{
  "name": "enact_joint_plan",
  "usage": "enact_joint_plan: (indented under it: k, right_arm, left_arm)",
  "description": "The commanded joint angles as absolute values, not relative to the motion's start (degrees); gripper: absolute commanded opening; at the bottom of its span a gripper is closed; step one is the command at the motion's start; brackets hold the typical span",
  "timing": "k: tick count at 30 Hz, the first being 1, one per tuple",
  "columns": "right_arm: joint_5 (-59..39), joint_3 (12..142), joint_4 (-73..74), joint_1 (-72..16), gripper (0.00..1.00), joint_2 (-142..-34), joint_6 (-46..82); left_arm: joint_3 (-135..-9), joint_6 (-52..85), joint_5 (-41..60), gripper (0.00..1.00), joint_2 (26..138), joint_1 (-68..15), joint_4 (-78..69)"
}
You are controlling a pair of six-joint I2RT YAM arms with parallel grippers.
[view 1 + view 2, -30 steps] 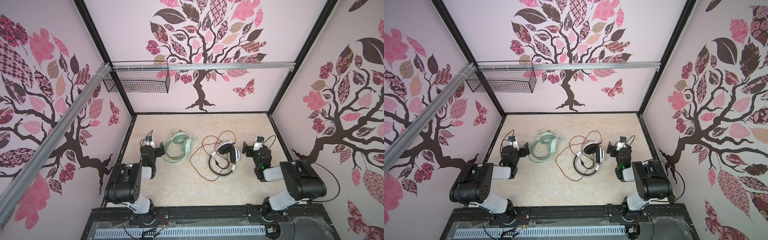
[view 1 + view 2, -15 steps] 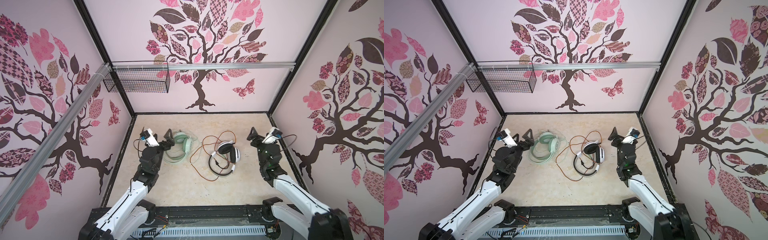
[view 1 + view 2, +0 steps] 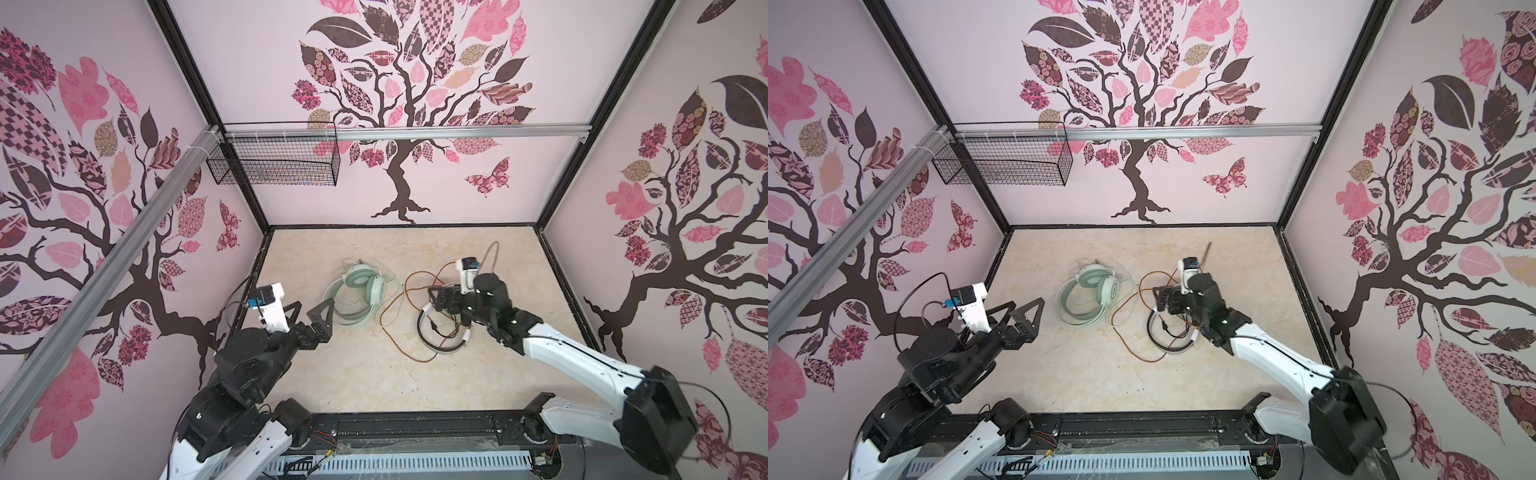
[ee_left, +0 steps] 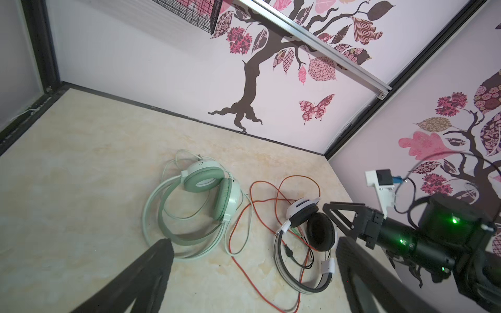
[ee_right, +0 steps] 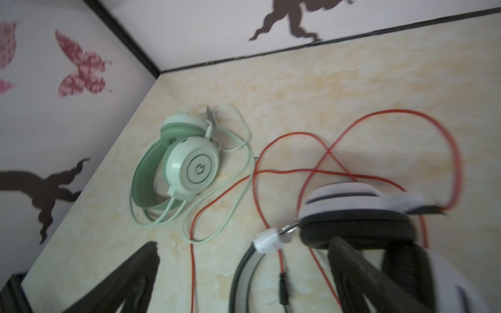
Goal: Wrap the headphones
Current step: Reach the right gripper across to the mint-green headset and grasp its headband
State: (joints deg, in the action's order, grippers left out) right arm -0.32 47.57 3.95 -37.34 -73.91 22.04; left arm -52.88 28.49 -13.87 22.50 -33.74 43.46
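here we go: the mint-green and white over-ear headset (image 3: 375, 291) lies flat on the beige marbled worktop (image 3: 374, 386), left of centre in both top views. its two earcups sit together at the far end of the band, and its pale green cable (image 5: 248, 132) is looped loosely around it. just beside it on the right lies the white and black over-ear headset (image 4: 302, 207). its thin orange-red cable (image 5: 393, 110) sprawls in open loops between the two headsets and crosses the pale green cable. neither lead is wrapped.

the right pincer (image 3: 436, 300) is well above the white and black headset, spread wide and gripping nothing. in the right wrist view one finger (image 5: 360, 271) stands in front of the black ear cushion (image 5: 352, 230), with the white slider (image 5: 267, 239) and the band between the two fingers. not touching, still clear.

the left pincer (image 3: 315, 305) hangs near the worktop's left edge, apart from the mint-green headset. it is spread wide too, holding nothing, tips pointing towards that headset. on the back wall, a black wire basket (image 3: 274, 166) hangs from the silver rail (image 3: 457, 132).
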Motion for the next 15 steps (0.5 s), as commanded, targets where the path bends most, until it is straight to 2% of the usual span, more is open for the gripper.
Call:
enact_joint_plan:
  k: [1,6,11,15]
  right_arm:
    - [1.5,59.4,-5.0,-41.2,1.0,-84.6,20.6]
    - [1.9,79.8,-16.1,-43.3,1.0,-101.5,23.6]
    - [11.3,100.7,-28.2,-47.4,1.0,-117.2,28.0]
    - [18.5,122.4,-42.7,-50.7,1.0,-131.6,32.9]
  left_arm:
    - [-51.6,25.8,-13.1,0.97,19.5,-33.6,50.4]
    - [-48.8,23.5,-9.8,0.94,13.6,-33.5,46.2]
    - [-49.1,23.4,-14.4,0.95,12.6,-33.5,48.9]
    - [-49.2,23.7,-14.7,0.94,12.6,-33.5,49.7]
